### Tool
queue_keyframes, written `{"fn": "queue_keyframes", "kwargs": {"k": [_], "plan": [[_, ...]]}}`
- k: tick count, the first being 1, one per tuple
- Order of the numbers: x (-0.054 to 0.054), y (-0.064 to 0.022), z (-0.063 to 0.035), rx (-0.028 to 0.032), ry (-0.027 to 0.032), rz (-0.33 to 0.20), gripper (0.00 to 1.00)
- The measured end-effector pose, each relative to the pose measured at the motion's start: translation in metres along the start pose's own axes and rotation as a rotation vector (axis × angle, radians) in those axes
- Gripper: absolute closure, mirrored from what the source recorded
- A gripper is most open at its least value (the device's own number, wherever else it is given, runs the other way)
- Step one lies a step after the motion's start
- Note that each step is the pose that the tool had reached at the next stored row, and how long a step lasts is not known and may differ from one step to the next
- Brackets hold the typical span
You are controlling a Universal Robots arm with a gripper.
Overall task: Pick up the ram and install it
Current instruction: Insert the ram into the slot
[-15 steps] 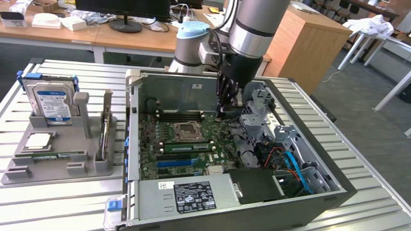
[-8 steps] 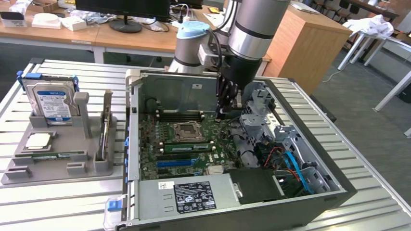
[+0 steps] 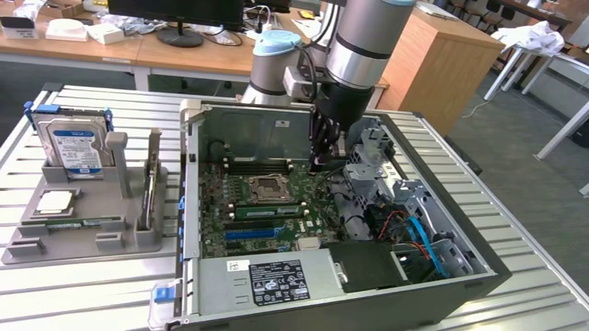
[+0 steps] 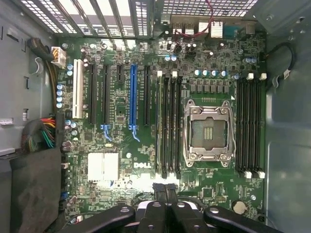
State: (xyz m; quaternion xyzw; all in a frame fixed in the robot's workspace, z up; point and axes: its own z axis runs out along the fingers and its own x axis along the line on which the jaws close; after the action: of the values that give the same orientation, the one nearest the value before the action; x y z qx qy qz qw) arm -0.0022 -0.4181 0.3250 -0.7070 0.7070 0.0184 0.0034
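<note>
The robot arm's gripper (image 3: 324, 164), its fingers pressed together and holding nothing, hangs inside the open computer case (image 3: 487, 272) on the slatted worktop (image 3: 83, 296). The ram (image 3: 267, 210) stands on edge in a motherboard slot just beside the processor socket (image 4: 209, 131). The closed fingertips (image 4: 158, 190) are near one end of it. On the exterior view's left, a grey tray (image 3: 65, 248) carries a hard drive (image 3: 74, 148).

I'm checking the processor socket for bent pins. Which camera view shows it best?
The wrist view: it looks straight down on the processor socket, with its whole metal frame and contact field unobstructed. The exterior view shows it obliquely and from farther off, so the contacts are hard to read.
</note>
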Motion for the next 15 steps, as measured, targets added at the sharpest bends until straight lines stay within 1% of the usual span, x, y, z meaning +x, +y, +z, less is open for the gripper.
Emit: {"fn": "queue_keyframes", "kwargs": {"k": [15], "plan": [[0.0002,-0.0001,0.0067,0.0000,0.0000,0.000,0.90]]}}
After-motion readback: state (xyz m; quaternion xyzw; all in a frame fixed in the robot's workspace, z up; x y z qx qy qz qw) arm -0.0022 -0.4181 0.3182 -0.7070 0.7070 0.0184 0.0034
